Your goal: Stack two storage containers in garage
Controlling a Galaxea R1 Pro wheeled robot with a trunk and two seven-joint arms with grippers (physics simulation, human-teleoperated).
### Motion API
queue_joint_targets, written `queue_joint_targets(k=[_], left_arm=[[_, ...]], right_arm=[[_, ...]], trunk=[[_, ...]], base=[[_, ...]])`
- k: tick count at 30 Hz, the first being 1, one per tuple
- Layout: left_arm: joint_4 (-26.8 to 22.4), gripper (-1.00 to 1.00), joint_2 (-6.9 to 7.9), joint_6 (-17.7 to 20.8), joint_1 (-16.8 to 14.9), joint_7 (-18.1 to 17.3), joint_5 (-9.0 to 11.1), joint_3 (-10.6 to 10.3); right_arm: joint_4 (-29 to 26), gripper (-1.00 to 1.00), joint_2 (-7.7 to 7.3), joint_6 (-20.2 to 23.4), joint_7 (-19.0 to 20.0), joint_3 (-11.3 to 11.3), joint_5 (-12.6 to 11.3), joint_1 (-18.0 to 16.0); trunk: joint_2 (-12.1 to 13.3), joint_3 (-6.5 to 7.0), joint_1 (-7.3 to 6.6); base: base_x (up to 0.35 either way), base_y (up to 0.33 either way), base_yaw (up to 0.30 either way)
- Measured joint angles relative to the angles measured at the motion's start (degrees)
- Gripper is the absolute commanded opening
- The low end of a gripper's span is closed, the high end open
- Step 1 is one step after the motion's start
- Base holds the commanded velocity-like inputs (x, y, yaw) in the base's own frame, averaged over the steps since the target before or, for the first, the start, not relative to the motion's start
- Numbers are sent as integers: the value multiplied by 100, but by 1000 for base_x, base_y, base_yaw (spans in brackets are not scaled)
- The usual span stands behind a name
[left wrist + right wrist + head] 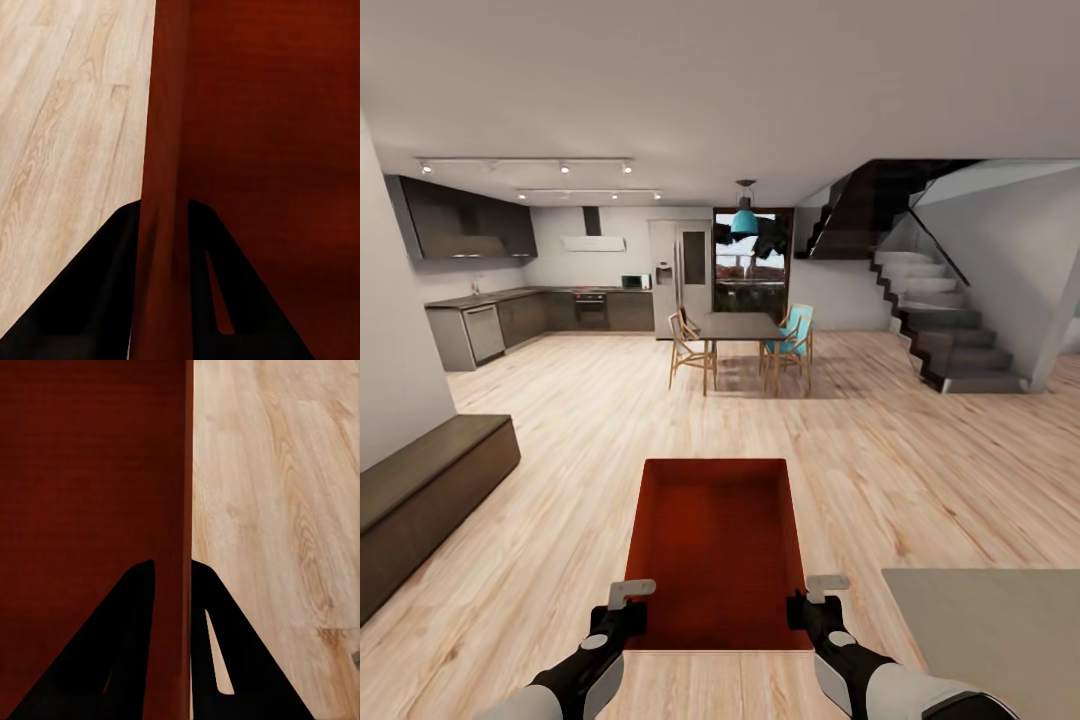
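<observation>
Two grippers, left gripper [622,612] and right gripper [807,606], are clamped on side walls of one storage container [718,560]. Container is held between arms, above light wood plank flooring [920,470]. Dining table [738,327] and stairs [945,330] are seen far ahead.

Both arms cut off by bottom edge; rug [1000,620] cut at right edge; kitchen appliances too small.

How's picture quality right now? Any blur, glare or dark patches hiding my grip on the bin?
Head view: evenly lit and sharp, slight wide-angle stretch at edges; storage container clear. Left wrist view: left pincer fingers are black silhouettes astride the red wall. Right wrist view: right pincer likewise; no glare on the wood floor.
</observation>
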Motion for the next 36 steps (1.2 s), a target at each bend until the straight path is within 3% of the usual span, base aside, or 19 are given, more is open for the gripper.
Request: queue_joint_targets(k=[36], left_arm=[[49, -100, -20, -92, 1, 7, 74, -35]], right_arm=[[-6, -100, -17, -15, 23, 15, 14, -2]], trunk=[[0, 0, 0]], base=[[320, 0, 0]])
